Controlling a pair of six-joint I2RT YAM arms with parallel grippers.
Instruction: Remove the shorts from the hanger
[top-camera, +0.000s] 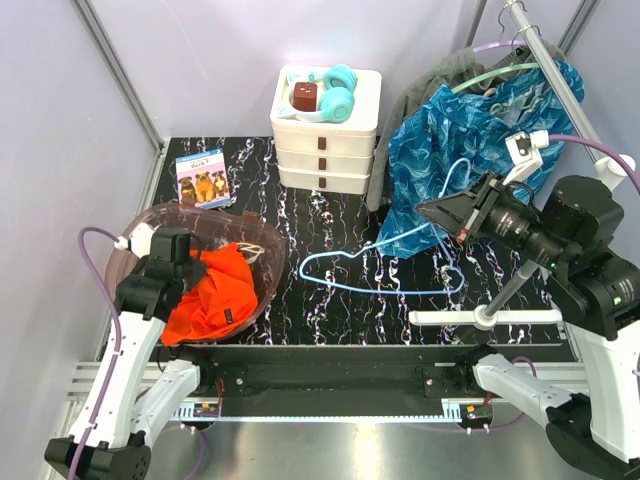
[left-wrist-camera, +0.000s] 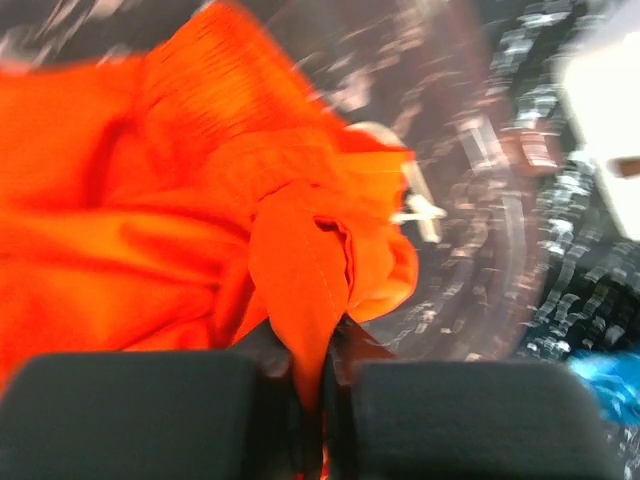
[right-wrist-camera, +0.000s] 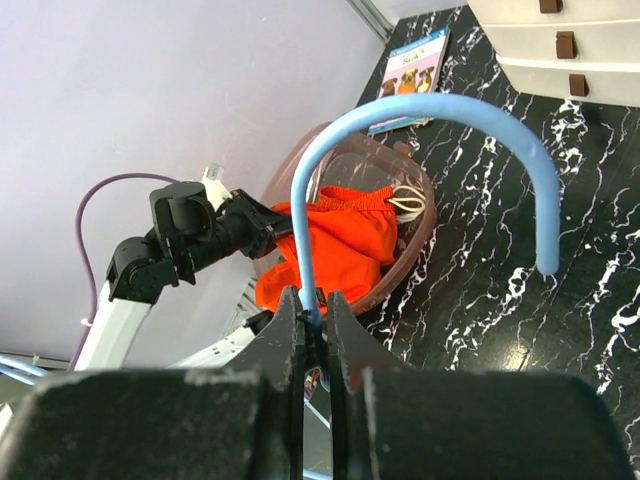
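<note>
Orange shorts (top-camera: 205, 295) lie bunched in a clear pinkish bowl (top-camera: 230, 218) at the near left of the table (top-camera: 330, 215), spilling over its near rim. Crumpled as they are, no long axis can be read; the waistband with its white drawstring faces the bowl's far right side. The left claw (top-camera: 195, 268) is starting to open on a fold of this fabric (its wrist view is motion-blurred, so little beyond the fold is sharp).

Right of the bowl a strip of bare marbled table shows, then a blue hanger (top-camera: 380, 289) stretching left to right, pointed end toward the bowl, hook end raised in the right claw (top-camera: 430, 210), whose fingers are closed on the thin wire. Whether the hanger's left tip touches the table I cannot tell.

Behind the right claw, blue patterned shorts (top-camera: 450, 140) hang from a slanted rail (top-camera: 545, 50) at the far right, draping down and leftward to the table. Grey shorts (top-camera: 440, 75) on a purple hanger (top-camera: 490, 78) sit mostly hidden behind them.

At the far edge stands a white drawer unit (top-camera: 325, 150) with teal headphones (top-camera: 335, 90) on top; a booklet (top-camera: 203, 178) lies to its left.
</note>
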